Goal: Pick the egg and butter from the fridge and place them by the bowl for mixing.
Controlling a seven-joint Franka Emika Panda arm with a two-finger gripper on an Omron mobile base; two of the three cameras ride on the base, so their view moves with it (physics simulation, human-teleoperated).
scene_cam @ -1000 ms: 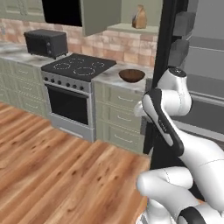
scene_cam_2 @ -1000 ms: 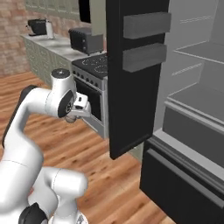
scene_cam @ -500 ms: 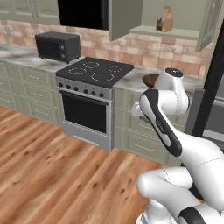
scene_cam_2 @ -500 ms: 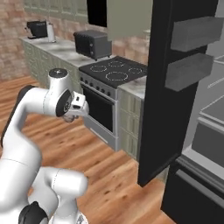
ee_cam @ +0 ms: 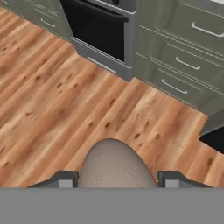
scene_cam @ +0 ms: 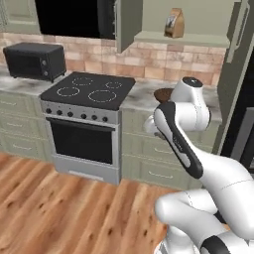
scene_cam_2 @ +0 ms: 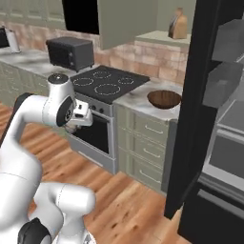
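In the hand view the pale beige-brown egg (ee_cam: 114, 164) sits between my two dark fingertips, and my gripper (ee_cam: 116, 179) is shut on it, pointing down at the wooden floor. From the right base view the hand (scene_cam_2: 80, 117) hangs in front of the oven, left of the counter. The dark brown wooden bowl (scene_cam_2: 164, 98) stands on the grey counter just right of the stove; in the left base view the bowl (scene_cam: 161, 93) is partly behind my arm. The black fridge (scene_cam_2: 199, 100) stands to the right with its door open. The butter is out of view.
A black stove (scene_cam_2: 110, 84) with an oven (scene_cam: 84, 141) below fills the counter's middle, and a black microwave (scene_cam: 34, 60) sits at the left. Grey-green drawers (scene_cam_2: 145, 143) run under the bowl. The fridge door's grey bins (scene_cam_2: 224, 78) jut out on the right.
Both base views have swung from the open fridge toward the stove and counter, so the base has moved. The arm keeps its pose and the egg stays in the grip.
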